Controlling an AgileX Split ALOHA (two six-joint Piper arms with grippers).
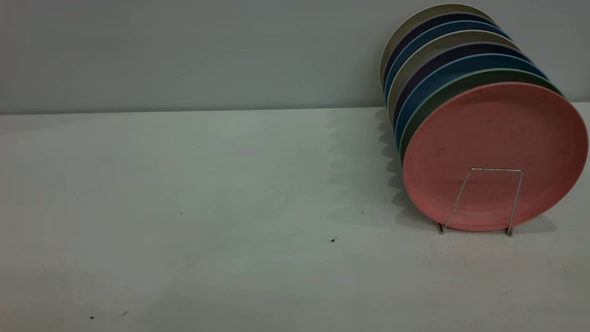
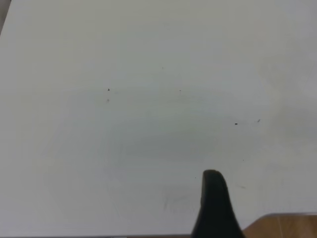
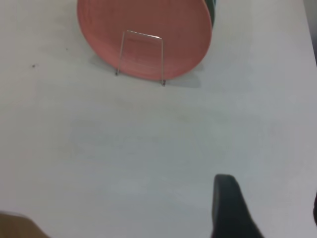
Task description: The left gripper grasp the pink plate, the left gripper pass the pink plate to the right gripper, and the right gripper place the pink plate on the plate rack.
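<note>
Your pale grey table [image 1: 184,207] carries a few dark specks [image 1: 333,240], well ahead of the right gripper [image 3: 271,213]. Farther from it stand green [image 1: 484,76], blue [image 1: 479,61], dark purple [image 1: 465,48] and beige plates [image 1: 442,39] on edge, near a grey wall [image 1: 184,50].

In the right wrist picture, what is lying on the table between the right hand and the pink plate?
Nothing: in the right wrist view only bare table lies between the right hand and the pink plate, which stands in the plate rack.

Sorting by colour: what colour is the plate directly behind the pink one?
Green; its rim shows just behind the pink plate, clearest in the exterior view.
</note>
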